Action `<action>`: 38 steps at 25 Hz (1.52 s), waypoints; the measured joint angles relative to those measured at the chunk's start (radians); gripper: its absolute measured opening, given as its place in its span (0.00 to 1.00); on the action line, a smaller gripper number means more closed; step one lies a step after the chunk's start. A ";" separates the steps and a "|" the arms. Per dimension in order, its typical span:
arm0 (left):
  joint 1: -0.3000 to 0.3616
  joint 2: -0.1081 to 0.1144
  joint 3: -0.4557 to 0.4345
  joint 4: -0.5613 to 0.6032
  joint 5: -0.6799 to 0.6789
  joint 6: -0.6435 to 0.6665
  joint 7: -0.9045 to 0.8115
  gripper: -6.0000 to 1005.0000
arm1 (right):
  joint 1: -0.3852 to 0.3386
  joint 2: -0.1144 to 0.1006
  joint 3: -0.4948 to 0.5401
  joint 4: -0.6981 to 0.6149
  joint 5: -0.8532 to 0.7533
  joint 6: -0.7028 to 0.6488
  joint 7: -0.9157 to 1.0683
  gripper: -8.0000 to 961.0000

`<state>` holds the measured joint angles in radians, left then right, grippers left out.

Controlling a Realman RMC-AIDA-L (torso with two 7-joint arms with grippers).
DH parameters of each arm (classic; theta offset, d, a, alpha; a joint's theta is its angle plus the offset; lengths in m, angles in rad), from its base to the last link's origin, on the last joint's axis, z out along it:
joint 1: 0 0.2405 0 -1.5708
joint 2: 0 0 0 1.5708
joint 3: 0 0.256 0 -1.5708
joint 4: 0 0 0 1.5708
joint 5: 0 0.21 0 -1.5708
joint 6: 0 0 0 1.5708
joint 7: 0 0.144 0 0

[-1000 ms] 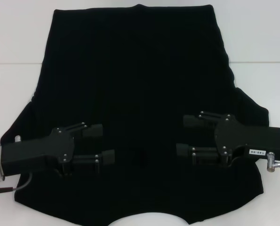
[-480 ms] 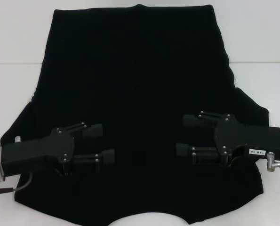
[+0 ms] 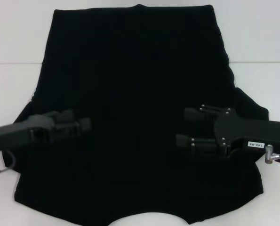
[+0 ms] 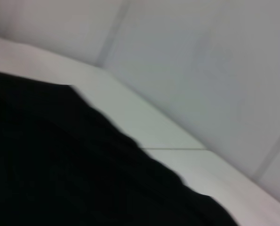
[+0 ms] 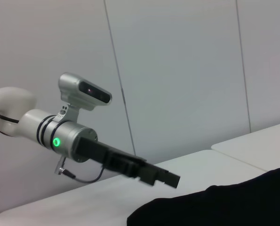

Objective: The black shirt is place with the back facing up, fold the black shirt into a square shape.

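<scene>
1. Currently I see the black shirt (image 3: pixel 135 108) spread flat on the white table (image 3: pixel 12 80). It covers most of the head view. No lettering shows on the upward side.
2. The hem runs along the far edge. The neck cutout sits at the near edge, where a curved patch of table shows through.
3. Left gripper (image 3: pixel 85 125) is over the shirt's left side, near the sleeve. It points inward toward the middle.
4. It is blurred in the head view, so I cannot tell how its fingers stand. I cannot tell whether it touches the cloth either.
5. Right wrist view shows the left gripper (image 5: pixel 170 179) from the side, above the table and clear of the cloth edge. Its fingers are not resolved there either.
6. Right gripper (image 3: pixel 181 127) is over the shirt's right side, pointing inward. Its two fingers (image 3: pixel 192 114) are spread apart, nothing between them.
7. I cannot tell whether the right gripper touches the cloth or sits just above it.
8. Left wrist view shows only the shirt (image 4: pixel 60 169), the table (image 4: pixel 144 122) and the wall (image 4: pixel 215 70).
9. The two grippers are well apart, with bare shirt between them.
</scene>
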<state>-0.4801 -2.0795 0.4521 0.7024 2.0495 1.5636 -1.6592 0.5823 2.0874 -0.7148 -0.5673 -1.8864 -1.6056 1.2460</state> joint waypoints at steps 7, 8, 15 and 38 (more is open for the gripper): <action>0.009 0.017 -0.014 0.100 0.103 -0.132 -0.290 0.91 | 0.026 0.002 0.002 0.048 0.001 0.032 0.003 0.89; 0.009 0.019 -0.020 0.116 0.128 -0.138 -0.324 0.91 | 0.029 0.003 0.002 0.052 0.002 0.036 0.003 0.89; 0.009 0.025 -0.055 0.184 0.271 -0.165 -0.445 0.90 | 0.044 0.003 0.002 0.065 0.003 0.053 0.010 0.89; 0.011 0.018 -0.048 0.187 0.433 -0.308 -0.562 0.89 | 0.047 0.003 0.001 0.075 0.014 0.064 0.010 0.89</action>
<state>-0.4688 -2.0615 0.4044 0.8898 2.4827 1.2560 -2.2212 0.6293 2.0908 -0.7133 -0.4923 -1.8729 -1.5412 1.2561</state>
